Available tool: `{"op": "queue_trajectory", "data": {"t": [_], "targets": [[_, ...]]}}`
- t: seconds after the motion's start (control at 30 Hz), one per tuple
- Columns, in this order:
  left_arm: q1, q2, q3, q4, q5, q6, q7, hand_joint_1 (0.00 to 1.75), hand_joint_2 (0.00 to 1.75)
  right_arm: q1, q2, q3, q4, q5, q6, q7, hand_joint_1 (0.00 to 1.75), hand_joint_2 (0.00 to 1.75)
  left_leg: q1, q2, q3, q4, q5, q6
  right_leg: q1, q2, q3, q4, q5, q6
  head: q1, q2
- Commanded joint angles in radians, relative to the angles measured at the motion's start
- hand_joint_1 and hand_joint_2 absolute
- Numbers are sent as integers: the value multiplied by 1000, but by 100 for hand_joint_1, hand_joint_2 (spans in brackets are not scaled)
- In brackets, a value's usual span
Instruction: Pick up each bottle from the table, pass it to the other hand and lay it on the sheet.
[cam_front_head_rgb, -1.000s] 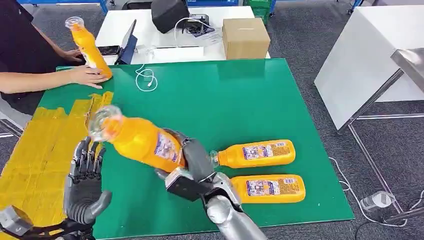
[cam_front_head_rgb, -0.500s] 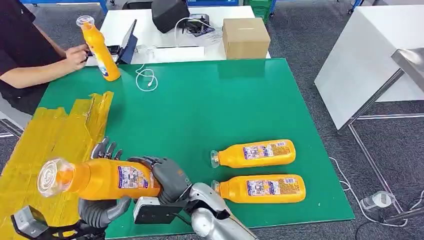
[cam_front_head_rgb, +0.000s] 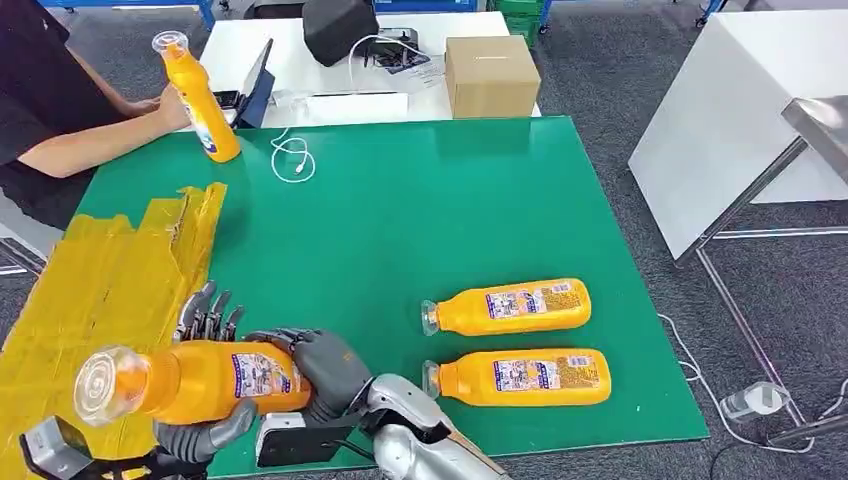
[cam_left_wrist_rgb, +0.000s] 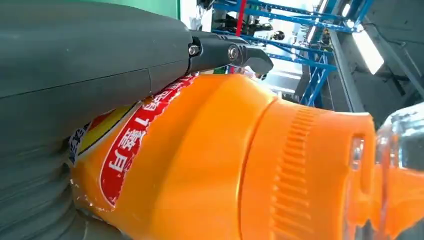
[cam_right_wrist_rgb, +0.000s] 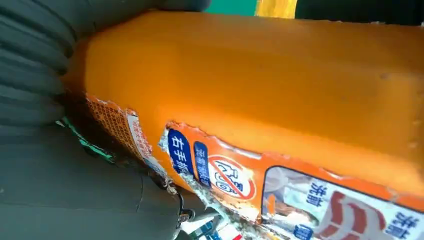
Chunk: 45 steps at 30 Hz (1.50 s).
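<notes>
I see my right hand (cam_front_head_rgb: 318, 368) wrapped around the base of an orange bottle (cam_front_head_rgb: 195, 380) lying sideways just above the counter's (cam_front_head_rgb: 400, 210) near edge, cap over the yellow sheet (cam_front_head_rgb: 90, 290). My left hand (cam_front_head_rgb: 200, 425) cups it from below, fingers (cam_front_head_rgb: 207, 312) showing behind. Two more bottles (cam_front_head_rgb: 510, 306) (cam_front_head_rgb: 525, 377) lie to the right. Farther off, another bottle stands upright by a person's arm; a white cable (cam_front_head_rgb: 290, 155) lies beside it.

Cardboard box (cam_front_head_rgb: 491, 76), white cable (cam_front_head_rgb: 291, 158), black bag (cam_front_head_rgb: 340, 28), person's arm (cam_front_head_rgb: 80, 140)
</notes>
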<state>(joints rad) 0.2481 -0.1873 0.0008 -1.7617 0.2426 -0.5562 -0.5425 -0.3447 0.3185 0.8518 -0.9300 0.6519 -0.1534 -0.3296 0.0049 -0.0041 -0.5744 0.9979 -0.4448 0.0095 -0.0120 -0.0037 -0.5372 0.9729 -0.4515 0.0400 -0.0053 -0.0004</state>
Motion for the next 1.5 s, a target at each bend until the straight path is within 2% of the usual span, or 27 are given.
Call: {"op": "queue_trajectory", "data": {"t": [0.03, 0.4, 0.47, 0.5, 0.53, 0.57, 0.63, 0.7, 0.77, 0.83, 0.9, 1.0, 1.13, 1.27, 1.3, 1.4, 1.5], "targets": [[-38, 20, -40, 36, 0, -11, -3, 175, 175, -27, 31, 61, 125, 10, -2, 6, 175, 175, 0, -1, 2, -1, 0, 0, 0, -1, 2, -1, 0, -1, 0, 0], [-36, 16, -38, 21, -60, 7, -37, 175, 175, -21, 13, 7, 81, -1, -27, 24, 175, 175, 0, -2, 2, -1, 0, 0, 1, -2, 2, -1, -1, -1, 0, 0], [-36, 7, -28, 16, -102, 50, -44, 175, 175, -19, 3, -6, 57, 20, -43, 52, 175, 175, 0, -1, 2, -1, 0, 0, 1, -1, 2, -1, -1, -1, 0, 0], [-36, 4, -23, 13, -131, 75, -52, 175, 175, -22, -6, -11, 44, 38, -63, 67, 145, 175, 0, -1, 1, -1, 0, 0, 0, -2, 2, -1, -1, -1, 0, 0], [-35, 1, -15, 6, -176, 113, -68, 175, 175, -19, -17, -22, 18, 46, -73, 75, 0, 175, 0, -1, 1, 0, 0, 0, 0, -2, 1, -1, 0, -1, 0, 0], [-34, 1, -2, -7, -234, 163, -88, 175, 175, -19, -39, -34, -25, 50, -65, 83, 0, 175, 1, -2, 2, 0, -1, 0, 1, -2, 3, -1, -1, -1, 0, 0], [-40, -5, 38, -33, -458, 372, -152, 175, 175, 2, -82, -75, -142, 48, -58, 92, 0, 175, 1, -2, 0, 0, 0, 0, 1, -2, 1, -1, -1, -1, 0, 0], [-51, 8, 60, -36, -478, 384, -154, 175, 175, 23, -115, -94, -230, 43, -28, 105, 0, 175, 2, -3, 2, 1, -1, 0, 2, -3, 3, -1, -1, -2, 0, 0], [-51, 7, 60, -35, -479, 383, -154, 175, 175, 27, -112, -94, -231, 44, -27, 106, 0, 175, 1, -5, 1, 0, 0, 0, 1, -5, 2, -1, -1, -1, 0, 0], [-59, 0, 89, -36, -628, 564, -156, 175, 175, 40, -130, -105, -278, 55, -39, 98, 0, 175, 1, -2, 2, 0, -1, 0, 1, -2, 3, -2, -1, -1, 0, 0], [-81, 7, 158, -13, -781, 726, -137, 175, 175, 71, -182, -122, -396, 53, -38, 90, 0, 175, 1, -3, 2, 0, 0, 0, 1, -3, 3, -2, -1, -1, 0, 0], [-98, 40, 220, 51, -1036, 931, -98, 175, 175, 101, -236, -145, -515, 26, -4, 76, 0, 175, 1, -4, 2, -1, 0, 0, 1, -4, 3, -2, -1, -1, 0, 0], [-132, 112, 237, 229, -1205, 972, -14, 175, 175, 97, -251, -149, -541, -1, 16, 53, 0, 175, -1, -2, 2, -2, 1, 0, -1, -2, 2, -2, 0, -1, 0, 0], [-160, 148, 234, 367, -1345, 1001, 48, 175, 175, 76, -249, -127, -522, -6, 21, 47, 0, 175, 0, -1, 4, -3, 1, 0, 0, -1, 4, -3, 0, -1, 0, 0], [-181, 172, 225, 439, -1375, 964, 72, 175, 175, 70, -250, -122, -518, -12, 24, 43, 0, 175, 0, -1, 4, -3, 1, 0, 0, -1, 3, -3, 0, -1, 0, 0], [-204, 184, 224, 507, -1372, 963, 70, 175, 175, 67, -251, -121, -518, -18, 25, 41, 0, 175, -1, -3, 4, -3, 1, 0, 0, -3, 4, -3, 0, -1, 0, 0], [-214, 212, 201, 591, -1404, 892, 95, 175, 175, 59, -256, -119, -520, -28, 27, 38, 0, 175, 0, 0, 3, -2, 0, 0, 0, 0, 3, -2, 0, -1, 0, 0]]}}
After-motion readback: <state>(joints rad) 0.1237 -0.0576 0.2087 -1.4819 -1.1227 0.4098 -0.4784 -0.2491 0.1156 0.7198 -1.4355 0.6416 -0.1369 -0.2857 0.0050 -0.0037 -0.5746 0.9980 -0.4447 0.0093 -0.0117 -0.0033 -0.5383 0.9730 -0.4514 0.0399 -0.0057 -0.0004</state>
